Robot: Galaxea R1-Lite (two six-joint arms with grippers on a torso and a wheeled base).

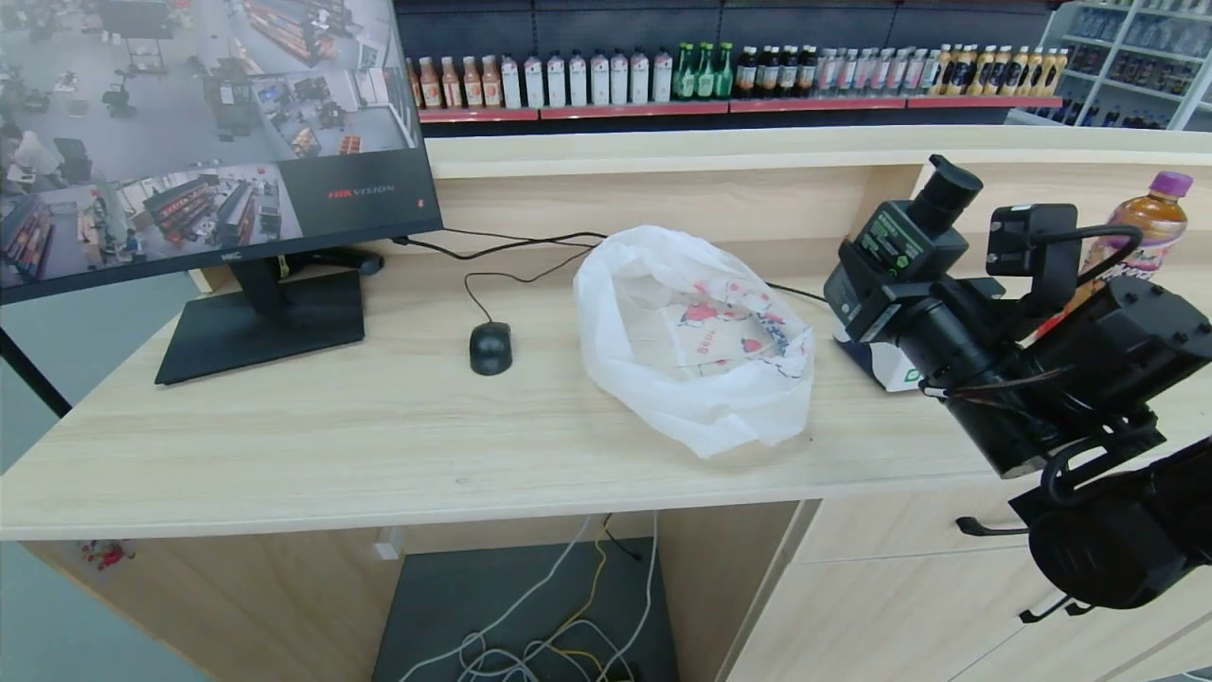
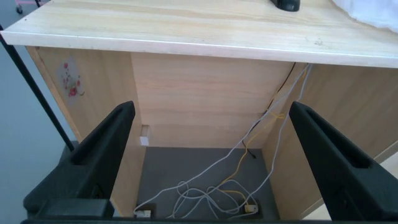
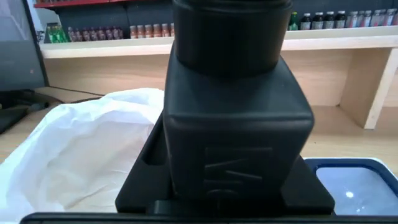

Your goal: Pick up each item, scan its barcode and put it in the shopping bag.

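Observation:
A white plastic shopping bag (image 1: 691, 332) lies open on the wooden counter (image 1: 379, 436), with a red-and-white printed package inside it. To its right my right gripper (image 1: 885, 289) is shut on a black square bottle (image 1: 900, 237) (image 3: 236, 124), held just above a white and blue box (image 1: 890, 367) (image 3: 351, 186). A brown drink bottle with a purple cap (image 1: 1148, 227) stands behind the right arm. My left gripper (image 2: 211, 162) is open in front of the counter, with nothing between its fingers (image 2: 106, 149).
A monitor (image 1: 189, 123) on a black stand sits at the counter's back left, a black mouse (image 1: 490, 348) beside it. Cables (image 2: 217, 186) hang in the recess under the counter. A raised ledge and shelves of bottles (image 1: 739, 76) run behind.

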